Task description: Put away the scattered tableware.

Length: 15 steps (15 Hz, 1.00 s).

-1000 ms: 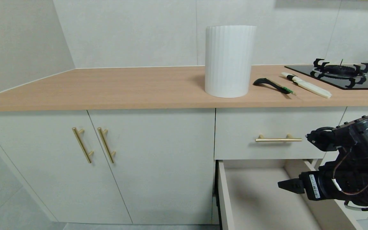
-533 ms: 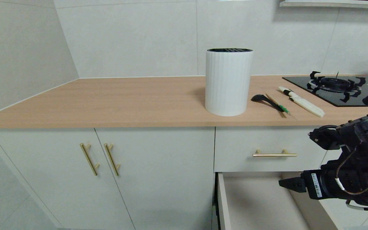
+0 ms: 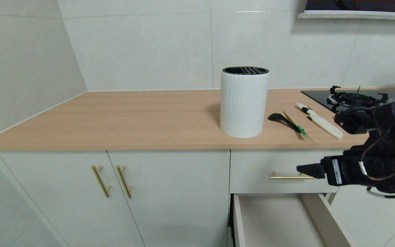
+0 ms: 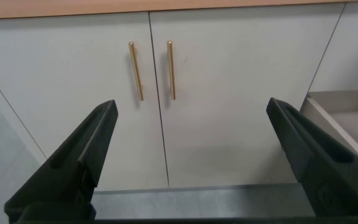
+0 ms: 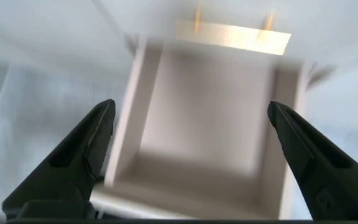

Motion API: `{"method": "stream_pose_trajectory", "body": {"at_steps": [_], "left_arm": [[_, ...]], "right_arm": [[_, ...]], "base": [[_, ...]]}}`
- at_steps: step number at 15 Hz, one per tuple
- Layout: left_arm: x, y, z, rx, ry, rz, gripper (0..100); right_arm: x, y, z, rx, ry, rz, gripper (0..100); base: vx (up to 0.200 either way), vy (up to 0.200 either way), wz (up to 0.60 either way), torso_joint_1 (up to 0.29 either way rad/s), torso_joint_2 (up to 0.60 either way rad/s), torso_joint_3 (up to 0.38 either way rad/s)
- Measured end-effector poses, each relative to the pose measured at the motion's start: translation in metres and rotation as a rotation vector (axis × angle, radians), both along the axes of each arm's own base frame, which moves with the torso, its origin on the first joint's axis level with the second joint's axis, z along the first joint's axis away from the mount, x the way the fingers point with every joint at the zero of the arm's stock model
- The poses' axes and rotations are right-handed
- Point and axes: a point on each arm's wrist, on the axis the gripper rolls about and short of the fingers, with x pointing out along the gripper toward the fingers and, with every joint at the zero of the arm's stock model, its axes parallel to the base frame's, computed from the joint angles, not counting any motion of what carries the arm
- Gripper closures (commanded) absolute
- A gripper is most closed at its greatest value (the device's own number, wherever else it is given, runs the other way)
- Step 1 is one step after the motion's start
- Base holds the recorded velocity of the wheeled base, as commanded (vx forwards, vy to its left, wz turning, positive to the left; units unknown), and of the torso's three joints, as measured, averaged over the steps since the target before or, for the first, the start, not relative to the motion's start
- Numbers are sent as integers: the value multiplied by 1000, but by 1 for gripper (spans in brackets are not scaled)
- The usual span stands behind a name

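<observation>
Tableware lies loose on the light wooden counter [image 3: 132, 116]: a black plastic ladle [image 3: 279, 118], a pair of thin wooden chopsticks [image 3: 287, 116] and a cream-coloured knife with a black band on its handle [image 3: 319, 121]. They sit close together at 3 o'clock from the tall white ribbed holder with a black slotted top [image 3: 244, 103]. The ladle is nearest the holder and the knife nearest the black glass gas hob [image 3: 351, 99].

Under the counter, the right hand [image 3: 306, 169] hangs at about 5 o'clock from the holder, level with the gold bar handle [image 3: 288, 177] of the closed white drawer. Its fingers are spread wide and hold nothing. At 6 o'clock from it is the pulled-out white drawer [image 3: 240, 219]; the blurred right wrist view looks down into what seems to be that same drawer.

The left hand [image 4: 191, 106] faces the white cabinet doors [image 4: 229, 93] with two upright gold handles, fingers wide apart and empty.
</observation>
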Motion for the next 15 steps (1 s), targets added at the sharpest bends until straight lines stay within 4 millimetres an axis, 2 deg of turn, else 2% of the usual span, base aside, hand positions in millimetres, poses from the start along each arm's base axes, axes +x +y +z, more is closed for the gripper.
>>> {"method": "stream_pose_trajectory", "body": {"at_steps": [4,8,12,15], "left_arm": [[0,0,0,0,0,0,0],[0,0,0,0,0,0,0],[0,0,0,0,0,0,0],[0,0,0,0,0,0,0]], "right_arm": [[29,-2,40,14,-39,-65,0],[63,0,28,6,9,-123,0],[100,5,14,63,-82,-224,0],[119,5,-1,52,-96,-274,0]], "base": [[0,0,0,0,0,0],[0,0,0,0,0,0],[0,0,0,0,0,0],[0,0,0,0,0,0]]}}
